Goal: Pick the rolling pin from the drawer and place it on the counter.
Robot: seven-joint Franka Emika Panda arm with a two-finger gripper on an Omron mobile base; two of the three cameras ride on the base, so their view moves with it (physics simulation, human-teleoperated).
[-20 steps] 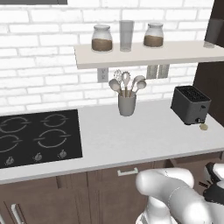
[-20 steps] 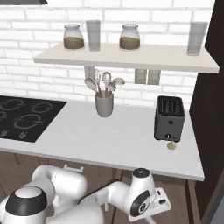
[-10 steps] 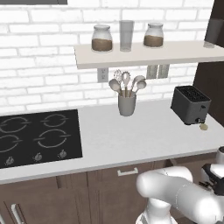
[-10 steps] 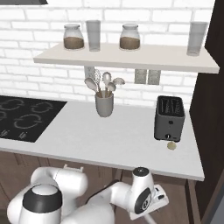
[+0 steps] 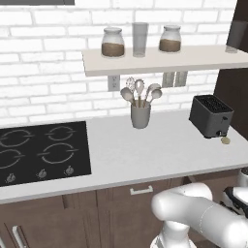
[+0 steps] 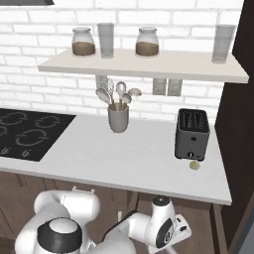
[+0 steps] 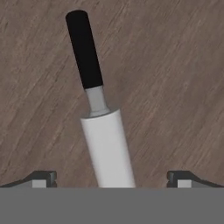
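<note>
Dark wood drawer (image 7: 175,65) floor, rolling pin (image 7: 103,127) lying between spread tool (image 7: 109,179) fingertips

A white brick wall (image 5: 43,68) backs the kitchen, carrying a cream shelf (image 5: 164,60) with jars and glasses (outlets sit just beneath). Brown cabinet fronts (image 5: 121,203) run below; a dark panel (image 6: 238,129) stands at right.

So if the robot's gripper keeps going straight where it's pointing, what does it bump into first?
Most likely the rolling pin. In the hand view its white barrel lies right between the open gripper tips, on the brown wood of the drawer. How far off it is, I can't tell.
</note>
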